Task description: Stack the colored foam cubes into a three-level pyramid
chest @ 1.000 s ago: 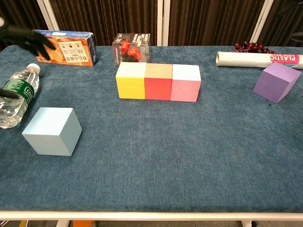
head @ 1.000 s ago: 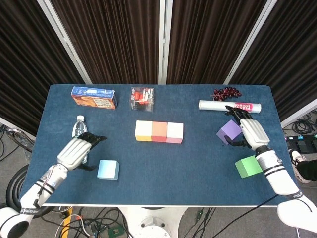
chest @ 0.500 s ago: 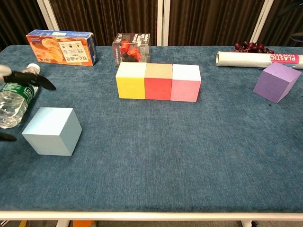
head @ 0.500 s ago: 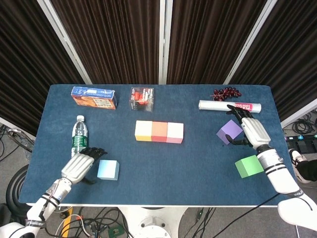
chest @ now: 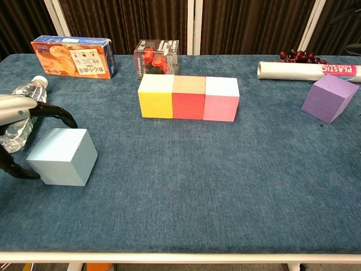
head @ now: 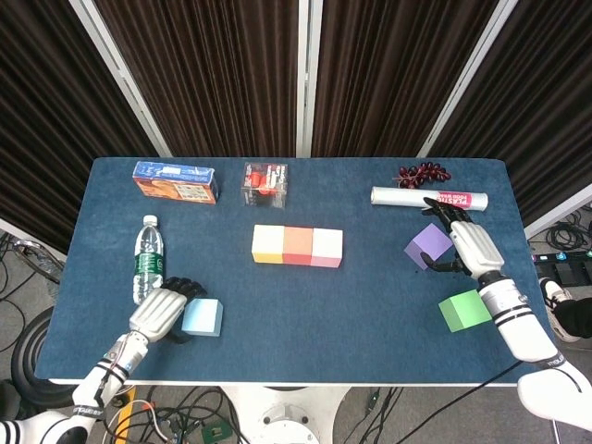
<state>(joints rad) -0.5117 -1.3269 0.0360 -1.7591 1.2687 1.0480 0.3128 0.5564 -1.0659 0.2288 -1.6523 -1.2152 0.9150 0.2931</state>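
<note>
While three cubes [head: 297,246] sit aligned, the left robot hand [head: 159,311] flanks the blue cube [head: 202,316].

Bottle [head: 148,261] left of cube row [head: 297,246]

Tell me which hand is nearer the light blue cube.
Left. The left hand sits right beside the light blue cube, fingers around it; the right hand is across the table by the purple cube.

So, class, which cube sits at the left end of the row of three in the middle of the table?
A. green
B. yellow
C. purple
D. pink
B: in the chest view the yellow cube is at the left end of the row, with the red cube next to it and the pink cube last.
</note>
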